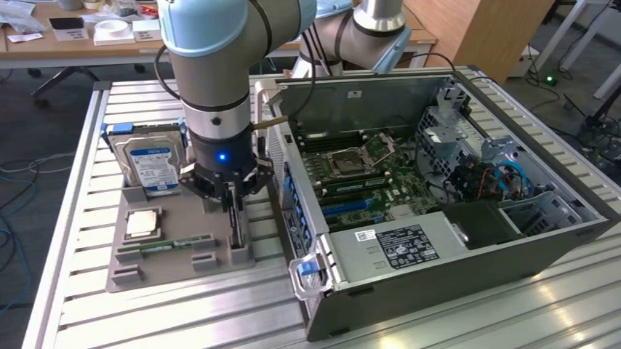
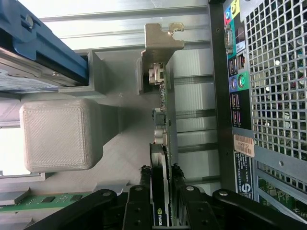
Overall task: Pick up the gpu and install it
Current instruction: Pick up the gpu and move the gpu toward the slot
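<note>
My pincer (image 1: 231, 209) is black and the gpu (image 1: 235, 233) shows a dark edge. The hard drive (image 1: 155, 163) wears a blue-and-white label, the memory stick (image 1: 165, 245) is green, the tray (image 1: 145, 275) plain grey, and the rear panel (image 2: 278, 72) is silver with a fine grid of holes.

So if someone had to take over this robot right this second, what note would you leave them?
Gripper: down over the top edge of the gpu; it has a grip.
Gpu: on edge in its slot of the grey parts tray, beside the open computer case.
Hard drive and memory stick: in the tray.
Done: gripper is at the card; card not yet lifted.
Left: the pick-up and the install on the motherboard.
</note>
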Tool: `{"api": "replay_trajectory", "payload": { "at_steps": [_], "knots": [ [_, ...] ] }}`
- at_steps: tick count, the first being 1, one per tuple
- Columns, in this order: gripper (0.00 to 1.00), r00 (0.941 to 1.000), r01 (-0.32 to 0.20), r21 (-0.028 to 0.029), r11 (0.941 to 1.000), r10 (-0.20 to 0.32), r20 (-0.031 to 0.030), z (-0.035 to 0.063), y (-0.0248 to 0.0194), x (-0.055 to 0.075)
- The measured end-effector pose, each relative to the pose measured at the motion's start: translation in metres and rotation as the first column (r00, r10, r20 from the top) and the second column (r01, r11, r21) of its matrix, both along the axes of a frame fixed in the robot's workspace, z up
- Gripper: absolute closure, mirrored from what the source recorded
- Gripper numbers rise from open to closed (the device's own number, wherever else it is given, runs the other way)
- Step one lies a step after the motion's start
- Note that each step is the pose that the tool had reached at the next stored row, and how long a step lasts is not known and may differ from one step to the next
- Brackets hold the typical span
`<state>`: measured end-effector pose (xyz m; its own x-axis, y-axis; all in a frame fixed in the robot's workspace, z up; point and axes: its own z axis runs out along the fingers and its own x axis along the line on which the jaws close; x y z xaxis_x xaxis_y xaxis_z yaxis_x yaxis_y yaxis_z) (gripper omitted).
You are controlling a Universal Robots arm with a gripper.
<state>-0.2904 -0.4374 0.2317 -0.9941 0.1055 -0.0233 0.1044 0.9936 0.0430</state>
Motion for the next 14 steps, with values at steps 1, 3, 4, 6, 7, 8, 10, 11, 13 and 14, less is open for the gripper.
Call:
{"api": "replay_trajectory", "payload": {
  "at_steps": [1, 3, 4, 6, 7, 8, 10, 11, 13, 14],
  "knots": [
    [0.71, 1.0, 0.0, 0.0, 1.0, 0.0, 0.0001, 0.0, 0.0, 0.0],
    [0.74, 1.0, 0.0, -0.0001, 1.0, 0.0, 0.0002, 0.0, 0.0, 0.0],
    [0.74, 1.0, 0.0, -0.0001, 1.0, 0.0, 0.0002, 0.0, 0.0, 0.0],
    [0.74, 1.0, 0.0, 0.0, 1.0, 0.0, 0.0002, 0.0, 0.0, 0.0],
    [0.74, 1.0, 0.0, 0.0, 1.0, 0.0, 0.0002, 0.0, 0.0, 0.0],
    [0.74, 1.0, 0.0, 0.0, 1.0, 0.0, 0.0002, 0.0, 0.0, 0.0],
    [0.74, 1.0, 0.0, 0.0, 1.0, 0.0, 0.0002, 0.0, 0.0, 0.0],
    [0.74, 1.0, 0.0, 0.0, 1.0, 0.0, 0.0002, 0.0, 0.0, 0.0],
    [0.74, 1.0, -0.001, 0.0, 1.0, 0.001, 0.0001, -0.0001, 0.0, 0.0001],
    [0.74, 1.0, -0.006, 0.0, 1.0, 0.006, 0.0, -0.0002, 0.0, 0.0001]
  ]
}}
